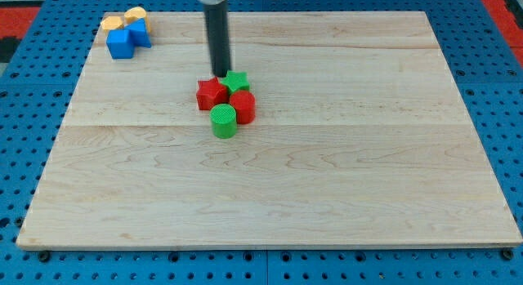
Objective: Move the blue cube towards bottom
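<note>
The blue cube (pixel 122 42) sits at the board's top left corner, touching a second blue block (pixel 140 32) to its right. Two yellow blocks (pixel 112 23) (pixel 136 14) lie just above them. My tip (pixel 221 74) is the lower end of a dark rod near the board's top middle, well to the right of the blue cube. It stands just above a cluster of a red star (pixel 212 93), a green star (pixel 237 80), a red cylinder (pixel 242 106) and a green cylinder (pixel 223 120).
The wooden board (pixel 327 179) lies on a blue pegboard surface (pixel 33 105). The red and green cluster is just below my tip, in the board's upper middle.
</note>
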